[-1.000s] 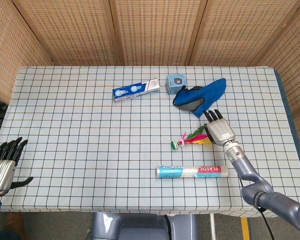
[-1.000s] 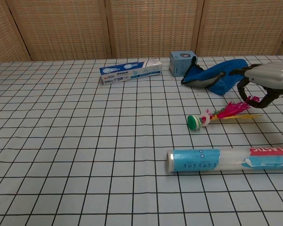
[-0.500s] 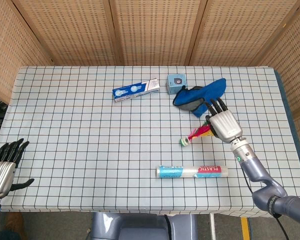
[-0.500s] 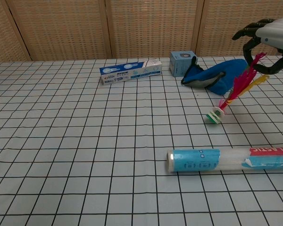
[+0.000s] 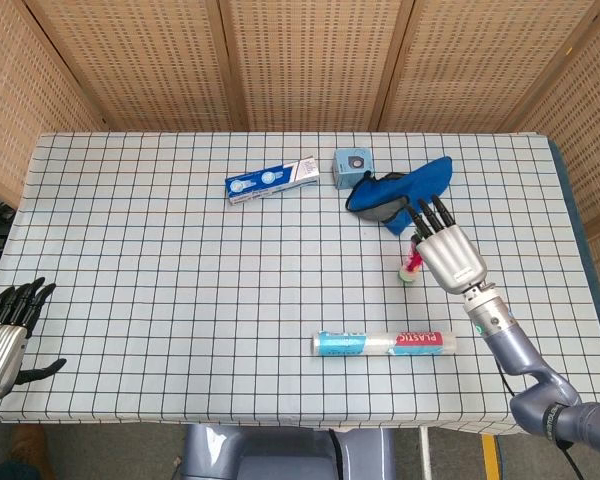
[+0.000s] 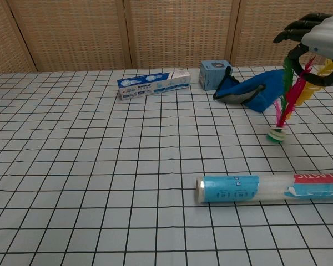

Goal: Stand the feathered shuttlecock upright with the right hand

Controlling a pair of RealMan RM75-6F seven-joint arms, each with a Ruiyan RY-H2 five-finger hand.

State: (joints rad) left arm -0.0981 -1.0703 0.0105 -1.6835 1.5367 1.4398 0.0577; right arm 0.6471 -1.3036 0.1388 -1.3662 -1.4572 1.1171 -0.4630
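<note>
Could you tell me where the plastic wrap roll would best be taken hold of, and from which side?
Probably the plastic wrap roll at its middle, coming from above: it lies flat as a long cylinder, so fingers could close across its width.

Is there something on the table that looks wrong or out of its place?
Nothing stands out. The shuttlecock stands nearly upright on its base, feathers held by the right hand. The plastic wrap roll lies flat, intact.
</note>
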